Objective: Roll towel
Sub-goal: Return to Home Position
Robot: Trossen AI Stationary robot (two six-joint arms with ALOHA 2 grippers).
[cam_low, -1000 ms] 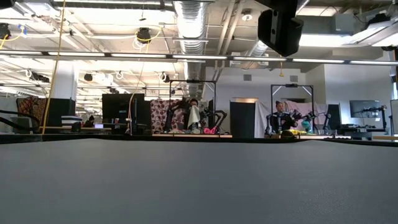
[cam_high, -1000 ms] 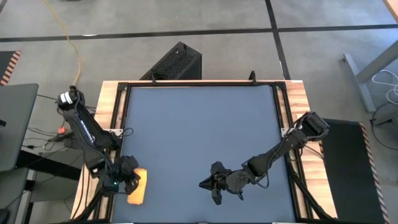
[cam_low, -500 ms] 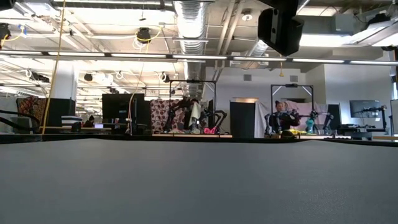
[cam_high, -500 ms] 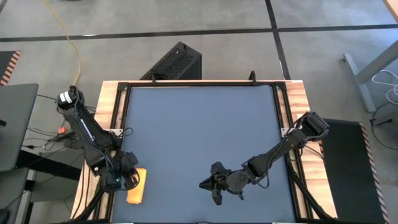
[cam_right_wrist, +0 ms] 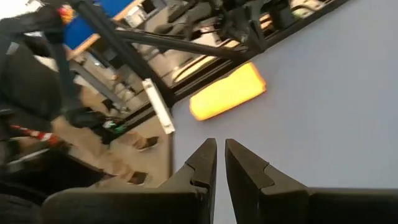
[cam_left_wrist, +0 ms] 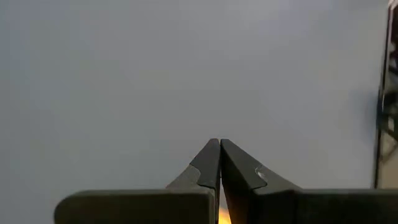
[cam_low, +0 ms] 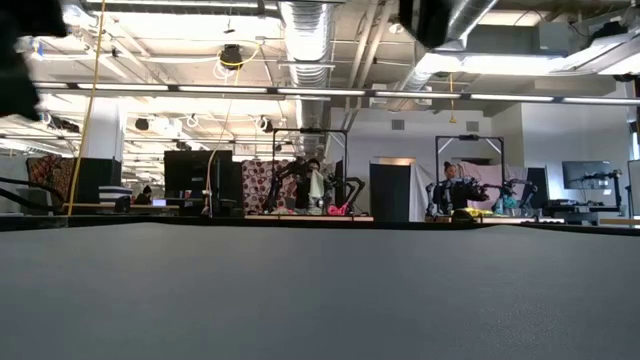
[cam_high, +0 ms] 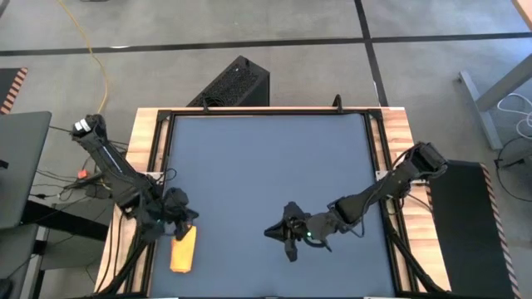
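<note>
The towel (cam_high: 184, 249) is a small bright yellow-orange roll lying on the dark mat near the table's left near corner. It also shows in the right wrist view (cam_right_wrist: 227, 93). My left gripper (cam_high: 184, 219) is shut just on the far side of the roll; its own view (cam_left_wrist: 219, 146) shows shut fingers over bare mat and a sliver of orange low between them. My right gripper (cam_high: 278, 237) is slightly open and empty over the mat's near middle, pointing toward the towel (cam_right_wrist: 217, 147). The low view does not show the towel.
The dark mat (cam_high: 274, 166) lies bare between the two grippers and toward the far edge. The wooden table frame (cam_high: 141, 166) and black rails run along the left side. A person's legs (cam_right_wrist: 118, 152) stand beyond the table's near edge.
My left gripper has drawn back off the towel toward the table's far edge, and it has risen a little. The roll stays where it was and now lies uncovered. My right arm has risen a little in the low view.
</note>
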